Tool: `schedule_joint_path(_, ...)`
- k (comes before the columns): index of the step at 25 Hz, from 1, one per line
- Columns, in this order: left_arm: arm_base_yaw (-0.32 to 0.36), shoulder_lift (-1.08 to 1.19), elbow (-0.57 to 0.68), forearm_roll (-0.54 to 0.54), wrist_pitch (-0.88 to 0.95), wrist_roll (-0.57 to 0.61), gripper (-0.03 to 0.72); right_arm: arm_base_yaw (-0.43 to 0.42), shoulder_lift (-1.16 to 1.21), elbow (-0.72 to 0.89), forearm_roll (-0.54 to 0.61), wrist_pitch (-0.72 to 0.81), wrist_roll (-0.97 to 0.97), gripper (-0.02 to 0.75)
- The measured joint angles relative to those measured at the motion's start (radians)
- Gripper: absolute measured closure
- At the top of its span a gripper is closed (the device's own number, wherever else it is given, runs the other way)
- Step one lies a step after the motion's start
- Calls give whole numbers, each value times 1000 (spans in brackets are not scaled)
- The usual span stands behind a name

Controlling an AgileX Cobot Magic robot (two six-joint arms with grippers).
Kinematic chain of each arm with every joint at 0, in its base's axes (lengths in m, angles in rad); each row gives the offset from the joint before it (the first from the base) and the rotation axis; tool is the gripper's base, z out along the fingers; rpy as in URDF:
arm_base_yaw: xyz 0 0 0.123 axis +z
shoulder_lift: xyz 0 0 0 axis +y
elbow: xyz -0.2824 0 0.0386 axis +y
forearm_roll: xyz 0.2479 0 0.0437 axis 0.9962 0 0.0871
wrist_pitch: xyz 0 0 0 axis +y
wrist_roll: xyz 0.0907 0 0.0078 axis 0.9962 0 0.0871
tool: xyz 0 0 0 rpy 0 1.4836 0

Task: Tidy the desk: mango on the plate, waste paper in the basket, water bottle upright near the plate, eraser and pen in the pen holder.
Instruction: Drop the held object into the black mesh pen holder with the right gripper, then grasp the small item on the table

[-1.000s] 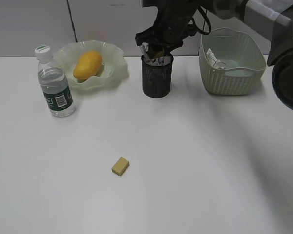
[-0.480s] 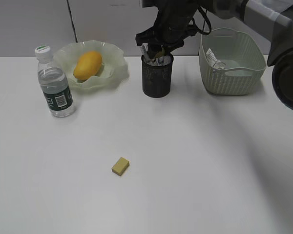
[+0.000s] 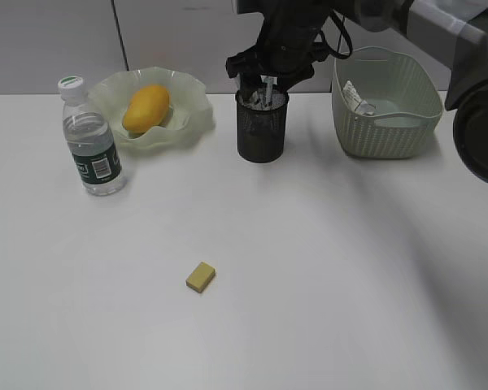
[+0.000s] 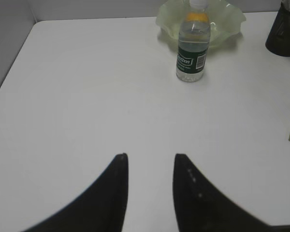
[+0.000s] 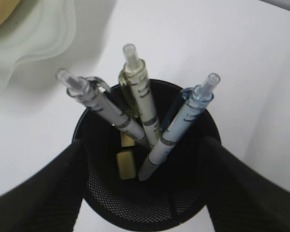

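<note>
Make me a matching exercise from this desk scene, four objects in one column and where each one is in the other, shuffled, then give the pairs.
Things:
1. mango
2. eraser
3. pens
4. water bottle

Places:
A. standing in the pen holder
B. upright on the desk, just in front of the plate
C. lying on the plate
D. loose on the open desk, nearest the camera

Pairs: 1-C, 2-D, 3-A, 4-B
</note>
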Motion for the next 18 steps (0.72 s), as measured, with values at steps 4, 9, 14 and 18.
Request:
schedule_joint_path(4, 0, 0, 0, 0, 0, 0, 442, 0, -21, 0, 0, 52, 0, 175)
schedule_joint_path(9, 0, 0, 0, 0, 0, 0, 442, 0, -96, -4, 0, 162, 0, 174)
schedule_joint_path(14, 0, 0, 0, 0, 0, 0, 442, 0, -164, -7, 39, 215, 2, 174)
schedule_joint_path(18, 0, 0, 0, 0, 0, 0, 442, 0, -211, -7, 69, 218, 28, 175)
